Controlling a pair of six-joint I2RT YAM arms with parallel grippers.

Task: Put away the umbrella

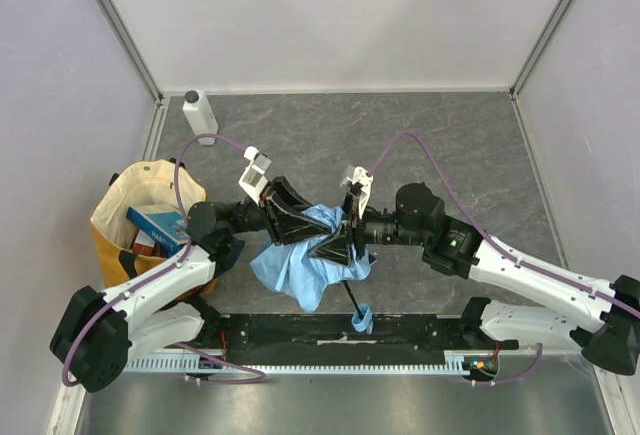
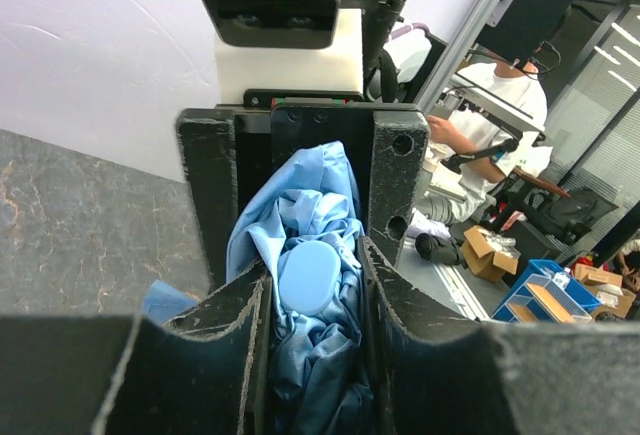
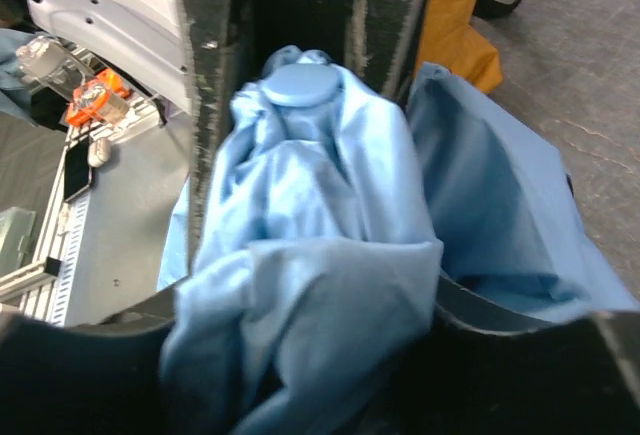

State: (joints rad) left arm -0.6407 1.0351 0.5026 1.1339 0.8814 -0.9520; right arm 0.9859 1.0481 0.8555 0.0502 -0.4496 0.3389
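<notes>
Sky-blue fabric folding umbrella (image 1: 300, 267) held above the grey stone-patterned bench (image 1: 450, 145) between facing tools: left tool (image 2: 312, 280) pinches its capped tip, right tool (image 3: 310, 305) surrounds cloth, grip unclear, long axis angling toward the near edge

No text, brand, number or sign can be read anywhere, and the faint pale marks on the blue box (image 1: 157, 223) in the tote bag (image 1: 118, 193) are too small to make out.

Light sky-blue umbrella (image 1: 295, 265) with black shaft at centre; yellow-and-cream tote bag (image 1: 125, 190) at left; white bottle (image 1: 200, 112) upper left; grey, faintly veined marble-patterned surface (image 1: 450, 145).
</notes>
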